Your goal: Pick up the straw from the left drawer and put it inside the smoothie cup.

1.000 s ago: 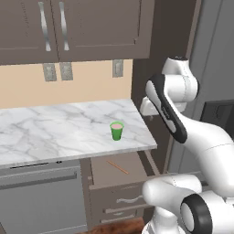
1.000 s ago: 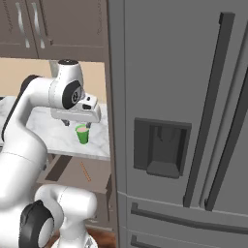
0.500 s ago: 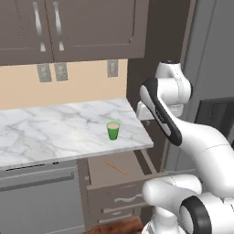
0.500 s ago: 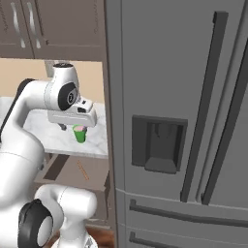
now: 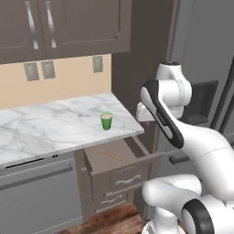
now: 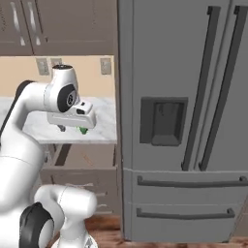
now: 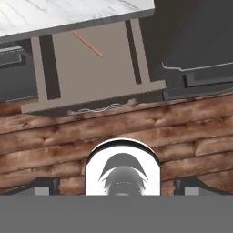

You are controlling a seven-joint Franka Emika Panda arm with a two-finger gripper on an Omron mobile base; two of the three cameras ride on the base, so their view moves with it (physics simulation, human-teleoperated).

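Observation:
The straw (image 7: 88, 43) lies slantwise on the tan floor of the open left drawer (image 7: 91, 73), near its back under the counter edge. It is also a thin line (image 5: 109, 155) in the left base view. The smoothie cup (image 5: 106, 121) stands upright on the marble counter just above the drawer; in the right base view a sliver of the cup (image 6: 84, 130) peeks from behind my hand. My gripper (image 6: 72, 129) hangs high over the drawer front, pointing down, open and empty, its fingertips (image 7: 44, 186) far apart.
A marble counter (image 5: 50, 125) runs left, with a dishwasher (image 5: 36, 196) below it. The grey fridge (image 6: 184, 121) stands close on the right. Lower drawer fronts with wavy handles (image 5: 128, 180) sit under the open drawer. Wooden floor (image 7: 113, 123) lies below.
The whole scene has shifted in both base views, so the base has driven. The fridge now takes a bit less of the right base view. The gripper stays open and empty.

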